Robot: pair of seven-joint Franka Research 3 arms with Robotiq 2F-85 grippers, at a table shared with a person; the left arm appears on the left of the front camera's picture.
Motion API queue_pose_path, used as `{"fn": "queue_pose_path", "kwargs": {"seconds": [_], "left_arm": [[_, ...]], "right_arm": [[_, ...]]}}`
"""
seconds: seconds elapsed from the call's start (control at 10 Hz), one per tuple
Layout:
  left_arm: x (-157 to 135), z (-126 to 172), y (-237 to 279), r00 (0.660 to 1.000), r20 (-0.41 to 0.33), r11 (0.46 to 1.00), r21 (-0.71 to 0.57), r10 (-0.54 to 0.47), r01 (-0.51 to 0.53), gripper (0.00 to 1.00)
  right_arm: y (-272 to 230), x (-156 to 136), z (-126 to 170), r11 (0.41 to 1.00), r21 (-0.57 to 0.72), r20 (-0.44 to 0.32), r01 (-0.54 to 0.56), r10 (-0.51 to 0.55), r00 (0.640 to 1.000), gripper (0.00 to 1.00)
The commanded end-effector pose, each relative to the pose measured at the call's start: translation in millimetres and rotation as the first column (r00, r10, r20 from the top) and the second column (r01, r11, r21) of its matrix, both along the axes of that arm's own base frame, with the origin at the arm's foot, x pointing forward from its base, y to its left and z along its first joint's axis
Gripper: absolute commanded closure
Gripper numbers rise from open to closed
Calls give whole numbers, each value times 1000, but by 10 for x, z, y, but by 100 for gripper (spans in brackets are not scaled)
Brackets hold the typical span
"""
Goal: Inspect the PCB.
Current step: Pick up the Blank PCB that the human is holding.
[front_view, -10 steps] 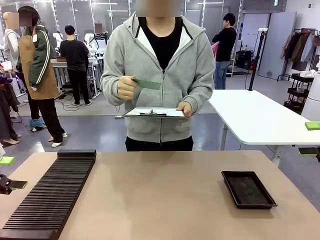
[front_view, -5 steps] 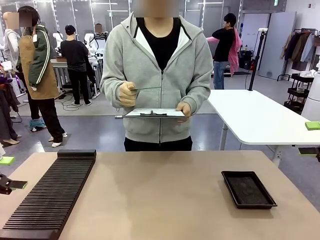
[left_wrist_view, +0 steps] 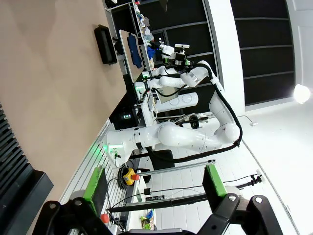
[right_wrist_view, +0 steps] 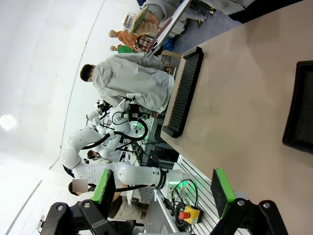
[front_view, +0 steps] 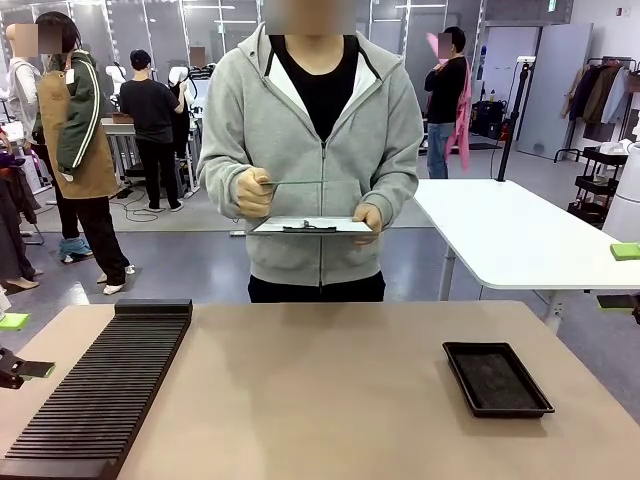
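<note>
Sitting in person's hand (front_view: pixel 252 191), PCB (front_view: pixel 296 182) far from left tool (front_view: pixel 25 345), right tool (front_view: pixel 621 276).

A: Seeing PCB (front_view: pixel 297 182) edge-on, face hidden. Can't read clipboard (front_view: pixel 312 226) print, too small.
B: Confirmed. Also seeing black rack (front_view: pixel 100 395) clipped at bottom edge, left gripper (front_view: pixel 25 345) cut off at frame edge.

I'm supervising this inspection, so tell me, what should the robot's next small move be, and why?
Probably just wait, with both arms back. The person's hand holds the PCB edge-on above the clipboard, beyond the far edge of the table. The left gripper and right gripper are open and empty, and nothing is being offered to take.
</note>
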State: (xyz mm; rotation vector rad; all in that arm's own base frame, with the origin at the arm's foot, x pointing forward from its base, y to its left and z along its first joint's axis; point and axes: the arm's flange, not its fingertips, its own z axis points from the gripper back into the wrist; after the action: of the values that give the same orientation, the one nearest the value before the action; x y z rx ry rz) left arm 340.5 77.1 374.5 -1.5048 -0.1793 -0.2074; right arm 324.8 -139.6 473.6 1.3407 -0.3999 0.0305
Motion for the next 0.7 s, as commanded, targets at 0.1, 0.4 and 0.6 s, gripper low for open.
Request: {"fn": "queue_pose_path", "kwargs": {"seconds": [0.1,0.4,0.6], "left_arm": [[12,-3,-17,1000,-5,1000,-1,0,0,0],[12,-3,-17,1000,-5,1000,-1,0,0,0],[12,-3,-17,1000,-5,1000,-1,0,0,0]], "right_arm": [[1,10,20,1000,5,14,-3,3,1000,0],[1,10,20,1000,5,14,-3,3,1000,0],[1,10,20,1000,5,14,-3,3,1000,0]]}}
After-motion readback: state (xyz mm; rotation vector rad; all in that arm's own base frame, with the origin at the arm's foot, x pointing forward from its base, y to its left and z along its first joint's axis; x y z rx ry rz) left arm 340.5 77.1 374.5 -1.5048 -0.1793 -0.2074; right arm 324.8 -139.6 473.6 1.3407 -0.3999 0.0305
